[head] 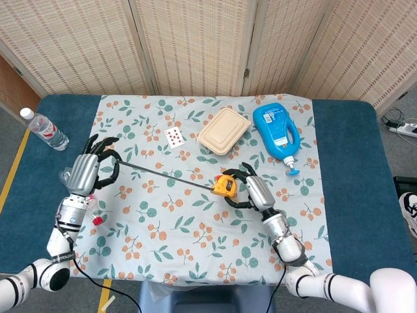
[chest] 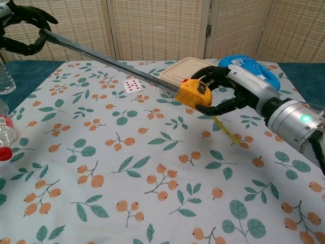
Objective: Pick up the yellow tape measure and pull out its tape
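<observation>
My right hand (head: 251, 191) (chest: 228, 91) grips the yellow tape measure (head: 225, 186) (chest: 194, 94) above the flowered cloth, right of centre. A long stretch of dark tape (head: 163, 174) (chest: 111, 60) runs from its case leftwards and up to my left hand (head: 93, 168) (chest: 24, 30), which pinches the tape's end near the cloth's left edge. A thin yellow strap (chest: 226, 131) dangles below the case. In the chest view only the fingers of the left hand show at the top left corner.
A beige lunch box (head: 223, 131), a blue pump bottle (head: 276, 132) and a playing card (head: 174, 136) lie on the far half of the cloth. A crushed bottle (head: 78, 192) lies below my left hand; an upright water bottle (head: 44, 130) stands at the far left.
</observation>
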Available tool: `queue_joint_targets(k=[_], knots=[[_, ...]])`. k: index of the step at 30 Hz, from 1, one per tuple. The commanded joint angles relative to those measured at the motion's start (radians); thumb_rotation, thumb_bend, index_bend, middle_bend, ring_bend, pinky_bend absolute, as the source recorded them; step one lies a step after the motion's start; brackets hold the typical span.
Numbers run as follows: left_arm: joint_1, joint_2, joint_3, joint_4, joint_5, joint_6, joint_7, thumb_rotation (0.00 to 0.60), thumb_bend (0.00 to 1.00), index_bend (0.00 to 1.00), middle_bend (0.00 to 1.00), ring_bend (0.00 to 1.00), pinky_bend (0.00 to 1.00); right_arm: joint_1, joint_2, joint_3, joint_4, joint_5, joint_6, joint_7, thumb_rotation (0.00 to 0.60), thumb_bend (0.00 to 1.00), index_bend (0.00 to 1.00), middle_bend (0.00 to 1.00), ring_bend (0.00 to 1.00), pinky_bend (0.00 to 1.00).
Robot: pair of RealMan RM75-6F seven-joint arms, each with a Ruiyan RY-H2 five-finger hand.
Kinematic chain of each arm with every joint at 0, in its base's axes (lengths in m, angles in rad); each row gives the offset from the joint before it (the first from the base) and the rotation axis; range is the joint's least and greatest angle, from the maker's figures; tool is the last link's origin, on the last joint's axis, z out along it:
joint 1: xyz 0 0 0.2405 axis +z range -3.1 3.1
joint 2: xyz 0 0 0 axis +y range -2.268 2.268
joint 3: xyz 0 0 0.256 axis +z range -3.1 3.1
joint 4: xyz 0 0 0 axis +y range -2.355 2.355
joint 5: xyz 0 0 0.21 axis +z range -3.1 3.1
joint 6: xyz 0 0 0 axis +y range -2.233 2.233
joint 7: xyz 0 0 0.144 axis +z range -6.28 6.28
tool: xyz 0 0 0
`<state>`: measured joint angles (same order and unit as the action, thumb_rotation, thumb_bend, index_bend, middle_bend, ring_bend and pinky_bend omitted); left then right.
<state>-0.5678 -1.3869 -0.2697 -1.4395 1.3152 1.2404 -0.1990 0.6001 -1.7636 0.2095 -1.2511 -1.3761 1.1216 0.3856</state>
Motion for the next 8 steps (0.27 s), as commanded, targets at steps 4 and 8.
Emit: queue_joint_targets(k=[4, 8], knots=[[0.028, 0.043, -0.012, 0.037, -0.032, -0.024, -0.090, 0.600, 0.60, 0.58, 0.23, 0.24, 0.05, -0.053, 0.072, -0.030, -0.040, -0.010, 0.030, 0.023, 0.600, 0.34, 0.56, 0.46, 0.32, 0.03], [0.033, 0.048, -0.012, 0.044, -0.033, -0.032, -0.120, 0.600, 0.60, 0.58, 0.23, 0.24, 0.05, -0.061, 0.089, -0.034, -0.052, -0.014, 0.033, 0.025, 0.600, 0.34, 0.56, 0.46, 0.32, 0.03]])
